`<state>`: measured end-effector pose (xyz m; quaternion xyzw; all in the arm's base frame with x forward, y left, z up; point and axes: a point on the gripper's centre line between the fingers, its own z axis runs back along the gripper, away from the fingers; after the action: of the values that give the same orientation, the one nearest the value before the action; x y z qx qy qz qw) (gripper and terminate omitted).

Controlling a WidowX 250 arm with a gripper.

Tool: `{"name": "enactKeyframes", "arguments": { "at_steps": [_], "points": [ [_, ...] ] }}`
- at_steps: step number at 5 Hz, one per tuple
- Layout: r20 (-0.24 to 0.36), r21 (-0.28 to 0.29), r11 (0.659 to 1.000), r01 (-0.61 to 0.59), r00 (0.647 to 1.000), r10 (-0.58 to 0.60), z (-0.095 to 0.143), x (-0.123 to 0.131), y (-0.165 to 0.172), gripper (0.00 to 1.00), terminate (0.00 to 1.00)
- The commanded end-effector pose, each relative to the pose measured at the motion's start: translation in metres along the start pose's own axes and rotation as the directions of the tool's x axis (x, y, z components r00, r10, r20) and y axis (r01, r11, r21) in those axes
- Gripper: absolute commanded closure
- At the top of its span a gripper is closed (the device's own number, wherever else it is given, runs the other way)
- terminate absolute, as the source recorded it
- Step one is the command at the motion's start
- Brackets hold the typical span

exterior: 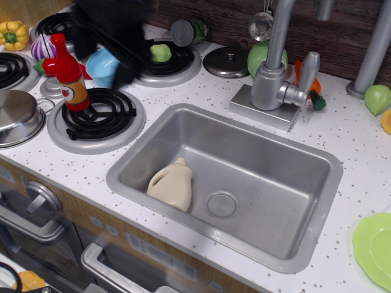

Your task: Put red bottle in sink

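The red bottle (68, 74) stands upright at the left edge of the front stove burner, red cap up, orange label facing me. The sink (269, 183) is the silver basin in the white speckled counter, with a round drain. My gripper (105, 60) is a black motion-blurred shape at the top left, above the blue bowl and just right of and behind the bottle, not touching it. Its two fingers look spread apart with nothing between them. It is well clear of the sink.
A beige handled jug (173, 184) lies in the sink's left part. A blue bowl (99, 66) sits behind the bottle, a steel pot (17, 116) at the far left. The faucet (278, 82) stands behind the sink, a green plate (374, 249) at the right edge.
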<state>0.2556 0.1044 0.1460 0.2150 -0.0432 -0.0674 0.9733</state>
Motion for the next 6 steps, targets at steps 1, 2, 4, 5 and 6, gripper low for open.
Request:
{"name": "enactKeyframes", "arguments": {
  "at_steps": [1, 2, 4, 5, 6],
  "points": [
    [0.073, 0.033, 0.999, 0.005, 0.997, -0.007, -0.002, 0.011, 0.063, 0.0, 0.0],
    [0.121, 0.065, 0.997, 0.036, 0.992, -0.044, -0.01, 0.022, 0.086, 0.0, 0.0],
    [0.174, -0.007, 0.997, 0.071, 0.982, -0.069, -0.037, 0.024, 0.084, 0.0, 0.0],
    [0.188, -0.034, 0.995, 0.092, 0.979, -0.084, -0.047, 0.026, 0.083, 0.0, 0.0],
    [0.189, -0.071, 0.991, 0.113, 0.977, -0.098, -0.052, 0.028, 0.084, 0.0, 0.0]
  ]
}}
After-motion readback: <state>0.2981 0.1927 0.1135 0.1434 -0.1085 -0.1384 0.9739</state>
